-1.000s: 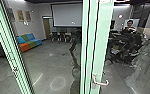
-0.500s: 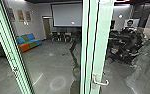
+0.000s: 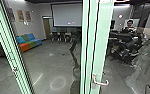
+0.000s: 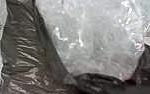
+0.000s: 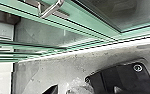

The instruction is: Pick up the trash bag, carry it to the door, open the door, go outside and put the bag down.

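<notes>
Indoors, door handle (image 3: 101, 83) jutted out at lower right of head view, trash bag (image 4: 23, 52) bulged in left wrist view, both claws' opening and hold couldn't be told.

Head view: moderate indoor light; pale ring of glare over floor (image 3: 46, 60), left of door handle (image 3: 101, 81); pinkish glint on screen (image 3: 66, 15), above-left of handle. Left wrist view: white highlights on trash bag (image 4: 23, 50).

glossy plastic bag (image 4: 26, 55), shiny metal handle (image 5: 50, 10)
</notes>
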Available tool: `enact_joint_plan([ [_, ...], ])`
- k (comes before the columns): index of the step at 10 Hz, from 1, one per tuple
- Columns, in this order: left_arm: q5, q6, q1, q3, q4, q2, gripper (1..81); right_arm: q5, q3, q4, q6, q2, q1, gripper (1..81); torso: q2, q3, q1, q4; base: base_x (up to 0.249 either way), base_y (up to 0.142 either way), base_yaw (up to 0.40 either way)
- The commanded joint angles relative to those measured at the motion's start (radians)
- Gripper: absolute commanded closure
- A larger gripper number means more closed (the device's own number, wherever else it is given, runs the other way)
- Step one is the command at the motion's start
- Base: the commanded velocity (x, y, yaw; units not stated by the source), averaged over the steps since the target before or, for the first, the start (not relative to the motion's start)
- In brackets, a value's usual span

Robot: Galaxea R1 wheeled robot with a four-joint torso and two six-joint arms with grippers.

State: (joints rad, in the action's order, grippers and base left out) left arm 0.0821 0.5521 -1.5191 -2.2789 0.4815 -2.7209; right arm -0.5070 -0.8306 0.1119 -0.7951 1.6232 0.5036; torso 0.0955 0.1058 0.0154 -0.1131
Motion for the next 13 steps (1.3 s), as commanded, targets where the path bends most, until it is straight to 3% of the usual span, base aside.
enact_joint_plan([
  [1, -0.070, 0.002, 0.041, 0.013, 0.000, 0.016, 81.1, -0.053, -0.026, 0.028, -0.128, 0.011, -0.164, 1.0, 0.000, 0.000, 0.000, 0.000, 0.000, 0.000, 0.000],
  [4, -0.070, 0.002, 0.041, 0.012, 0.002, 0.018, 81.1, -0.127, -0.116, 0.035, -0.176, 0.114, -0.237, 1.0, 0.000, 0.000, 0.000, 0.000, 0.000, 0.000, 0.000],
  [8, -0.070, 0.002, 0.041, 0.013, 0.002, 0.013, 81.1, -0.122, -0.178, 0.026, -0.217, 0.175, -0.296, 1.0, 0.000, 0.000, 0.001, 0.000, 0.000, 0.000, 0.000],
  [10, -0.068, 0.000, 0.041, 0.010, 0.003, 0.015, 81.1, -0.078, -0.202, 0.014, -0.220, 0.233, -0.308, 1.0, 0.000, 0.000, 0.001, 0.000, 0.000, 0.000, 0.000],
  [13, -0.068, 0.000, 0.041, 0.013, 0.003, 0.013, 81.1, -0.073, -0.295, 0.003, -0.328, 0.351, -0.312, 1.0, 0.000, 0.000, 0.001, 0.000, 0.000, 0.000, 0.000],
])
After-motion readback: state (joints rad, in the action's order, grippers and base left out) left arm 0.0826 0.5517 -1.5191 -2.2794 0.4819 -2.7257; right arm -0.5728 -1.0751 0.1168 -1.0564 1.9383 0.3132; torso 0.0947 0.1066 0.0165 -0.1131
